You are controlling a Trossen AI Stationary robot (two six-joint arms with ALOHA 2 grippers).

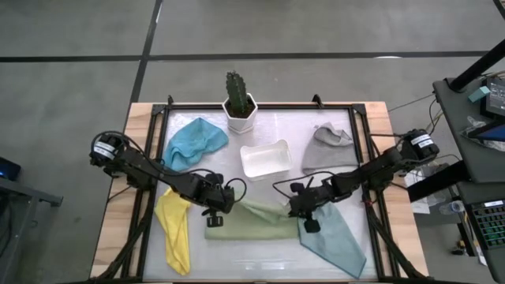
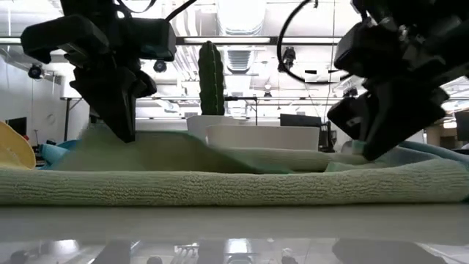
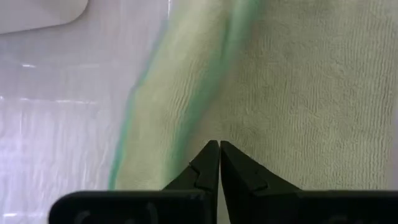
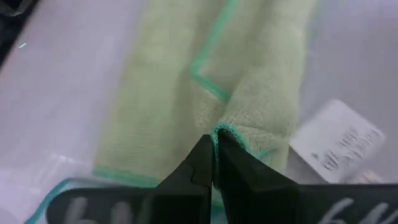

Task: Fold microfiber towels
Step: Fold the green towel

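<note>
The olive green microfiber towel (image 1: 248,223) lies as a folded strip on the tabletop (image 1: 268,264), near its front edge, between the two arms. The left gripper (image 1: 213,223) is held above the strip's left end with its fingers pressed fully together; whether any cloth is caught between them I cannot tell. The right gripper (image 1: 310,225) is at the strip's right end, its fingers closed tight on a teal-hemmed fold of the olive green cloth.

The pale teal microfiber towel (image 1: 335,241) spreads just right of it, touching it, and the yellow microfiber towel (image 1: 175,229) lies at the left. Farther back sit the bright blue microfiber towel (image 1: 193,142), the white rectangular plastic tray (image 1: 265,158), the grey microfiber towel (image 1: 327,148) and a cactus in a white pot (image 1: 239,102).
</note>
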